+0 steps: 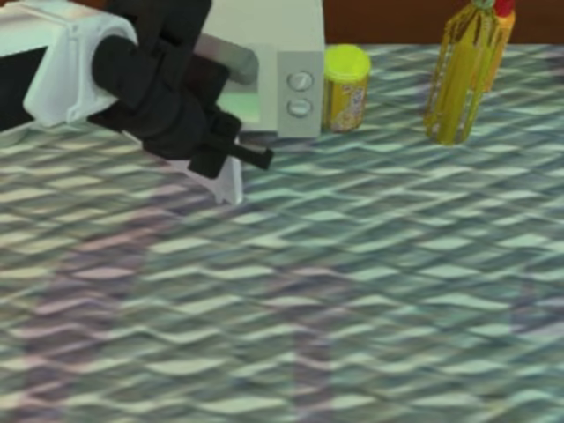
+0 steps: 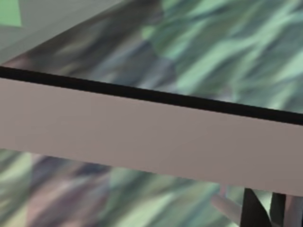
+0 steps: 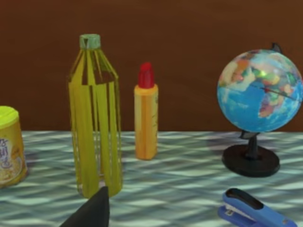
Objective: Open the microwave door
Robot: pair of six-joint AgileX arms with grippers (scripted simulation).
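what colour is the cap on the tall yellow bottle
Green, on the tall yellow bottle; clearest in the right wrist view.

We saw a rendered mock-up, neither clearly kitchen nor office: a desk (image 1: 352, 291) with a wavy pattern before a brown wall (image 3: 189, 47), carrying a microwave (image 1: 282, 53), bottles (image 3: 94, 118), globe (image 3: 259, 90) and stapler (image 3: 253, 210).

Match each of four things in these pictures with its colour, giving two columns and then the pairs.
Things:
1. stapler
2. canister
3. microwave
4. left arm's wrist

Colours:
A. black
B. pale grey-white
C. blue
D. yellow

Pairs: 1-C, 2-D, 3-B, 4-A
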